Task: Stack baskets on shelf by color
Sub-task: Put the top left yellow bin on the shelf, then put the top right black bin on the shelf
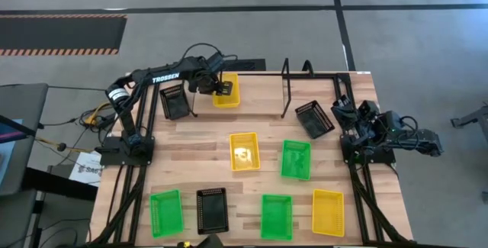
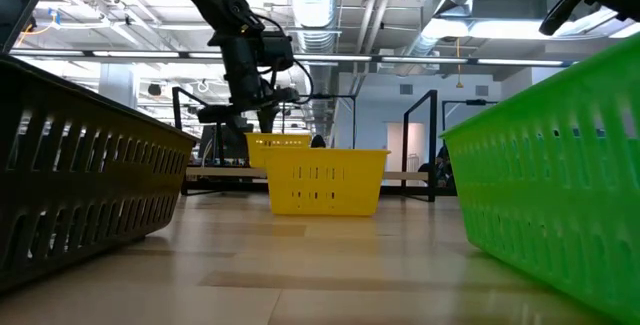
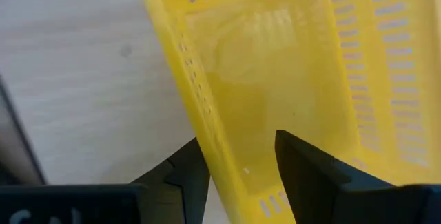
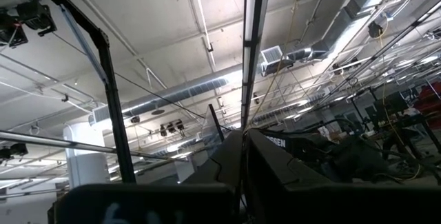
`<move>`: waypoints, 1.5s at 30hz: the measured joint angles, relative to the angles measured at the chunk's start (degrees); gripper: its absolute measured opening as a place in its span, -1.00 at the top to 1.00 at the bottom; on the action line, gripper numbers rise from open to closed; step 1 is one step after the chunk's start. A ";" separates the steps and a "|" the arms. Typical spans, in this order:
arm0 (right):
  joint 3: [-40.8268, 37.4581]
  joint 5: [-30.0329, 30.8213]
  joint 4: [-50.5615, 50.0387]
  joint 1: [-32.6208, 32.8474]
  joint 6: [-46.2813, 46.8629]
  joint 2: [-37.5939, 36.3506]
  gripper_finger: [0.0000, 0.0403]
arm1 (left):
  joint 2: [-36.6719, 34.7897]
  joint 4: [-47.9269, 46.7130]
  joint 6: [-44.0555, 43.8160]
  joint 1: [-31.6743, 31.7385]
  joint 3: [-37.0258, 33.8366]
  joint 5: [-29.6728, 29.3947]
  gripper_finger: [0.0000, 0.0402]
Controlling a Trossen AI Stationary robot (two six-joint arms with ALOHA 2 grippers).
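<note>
Yellow basket (image 1: 226,90) standing on the shelf (image 1: 263,99) toward its left end, a black basket (image 1: 174,101) just beside it nearer the left end loop. The left gripper (image 1: 216,88) straddles the yellow basket's side wall (image 3: 200,107), one finger (image 3: 182,179) outside and one inside — jaws parted, not pinching the plastic. The right gripper (image 4: 241,162) is parked over the table's right end, raised and pointing at the ceiling, fingers together on nothing. Another black basket (image 1: 314,118) sits tilted near the shelf's right end; the remaining baskets lie on the table (image 1: 191,137) between the shelf and the near edge. Judged from its thin slotted plastic, a basket should be light, fairly stiff, slightly springy and smooth — best pinched across one wall at the rim.
</note>
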 joint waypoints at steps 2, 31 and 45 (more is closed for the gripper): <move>0.00 -0.01 -0.01 0.00 0.02 0.00 0.77 | 0.00 -0.31 -0.01 0.19 0.44 2.80 0.26; 16.80 1.97 -17.39 0.13 -0.04 16.92 0.98 | -2.27 -43.62 8.16 -30.74 53.35 -35.36 0.26; 56.18 11.29 -81.99 6.86 7.01 43.58 0.99 | -10.71 -43.20 -2.42 -48.52 45.01 -42.02 0.26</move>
